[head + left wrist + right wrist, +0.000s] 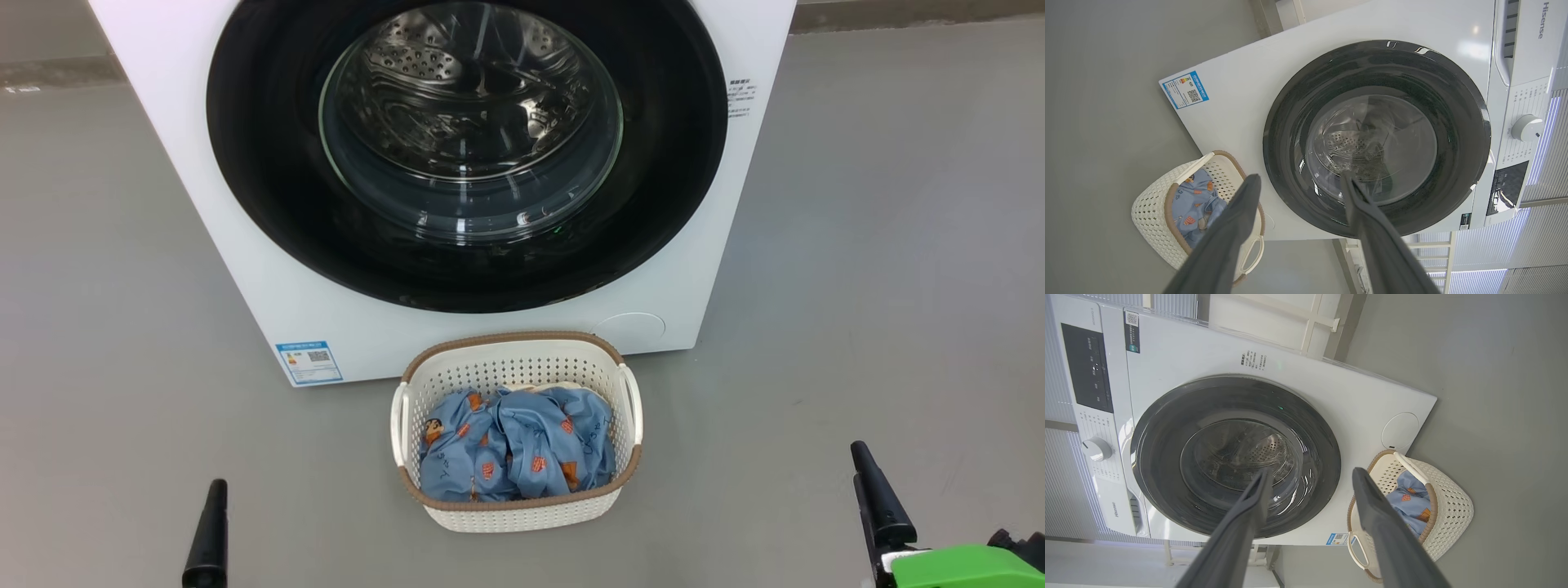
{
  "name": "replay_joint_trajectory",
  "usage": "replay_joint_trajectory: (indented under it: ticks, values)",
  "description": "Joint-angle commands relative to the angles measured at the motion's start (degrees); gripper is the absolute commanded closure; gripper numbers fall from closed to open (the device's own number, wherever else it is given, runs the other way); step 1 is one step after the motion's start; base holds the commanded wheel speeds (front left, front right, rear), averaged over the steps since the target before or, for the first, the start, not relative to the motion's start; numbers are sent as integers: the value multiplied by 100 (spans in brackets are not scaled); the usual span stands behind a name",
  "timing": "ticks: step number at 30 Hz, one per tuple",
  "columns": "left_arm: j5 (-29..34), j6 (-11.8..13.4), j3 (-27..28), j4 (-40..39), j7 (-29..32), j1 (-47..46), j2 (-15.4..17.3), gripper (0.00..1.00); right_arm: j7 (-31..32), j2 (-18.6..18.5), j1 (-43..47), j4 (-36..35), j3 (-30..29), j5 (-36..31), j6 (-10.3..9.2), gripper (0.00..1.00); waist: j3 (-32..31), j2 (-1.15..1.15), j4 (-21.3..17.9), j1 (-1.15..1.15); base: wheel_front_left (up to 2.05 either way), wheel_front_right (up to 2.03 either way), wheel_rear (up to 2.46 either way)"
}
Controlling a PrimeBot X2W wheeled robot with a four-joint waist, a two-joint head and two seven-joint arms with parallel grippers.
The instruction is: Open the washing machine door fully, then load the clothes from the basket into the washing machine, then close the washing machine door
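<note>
The washing machine [245,269] stands ahead on the floor, white, with its door [269,163] shut flat against the front: glossy black rim, clear glass bowl, steel drum behind it. The cream basket [522,514] sits on the floor just before the machine and holds the light blue patterned clothes [522,449] with a bit of cream cloth at the back. My left gripper [1300,176] is open and empty, one finger [208,531] showing at the lower left. My right gripper [1311,471] is open and empty too, its finger [878,490] at the lower right. Both hang well short of door and basket.
Grey floor [857,327] spreads on both sides of the basket. The blue label [309,362] and round lower cap [630,331] sit low on the washer's front. The control panel with its knob [1527,127] lies above the door. A white frame [1310,322] stands beside the machine.
</note>
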Motion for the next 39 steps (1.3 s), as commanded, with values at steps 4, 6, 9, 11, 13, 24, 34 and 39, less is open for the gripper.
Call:
replay_joint_trajectory:
  ticks: [4, 6, 9, 11, 13, 24, 34, 39]
  values:
    - [427, -23, 36, -221, -116, -225, 125, 0, -119, -121, -295, -205, 84, -512, -2, 0, 1, 0, -4, -1, 0, 0, 0]
    - [587, -24, 35, -237, -150, -224, 131, 0, -152, -125, -301, -219, 92, -694, -2, 0, 1, 0, -7, -1, 0, 0, 0]
    - [836, -26, 25, -254, -201, -224, 143, 0, -203, -134, -306, -243, 103, -978, -2, 0, 1, 0, -8, -1, 0, 0, 0]
    - [1004, -27, 24, -264, -234, -226, 147, 0, -236, -141, -307, -259, 112, -1161, -2, 0, 1, 0, -8, -1, 0, 0, 0]
    - [1170, -28, 25, -275, -268, -228, 150, 0, -270, -148, -308, -273, 117, -1335, -2, 0, 1, 0, -6, -1, 0, 0, 0]
    - [2035, -35, -4, -354, -454, -207, 180, 0, -455, -160, -306, -319, 128, -2246, -3, 0, -6, 0, -9, -1, 0, 0, 0]
    - [2793, -40, -105, -409, -605, -176, 251, 0, -606, -206, -334, -314, 163, -2947, -3, 0, -14, 0, -10, -1, 0, 0, 0]
    - [3174, -43, -148, -431, -689, -159, 273, 0, -689, -242, -355, -283, 222, -3298, -4, 0, -20, 0, -12, -1, 0, 0, 0]
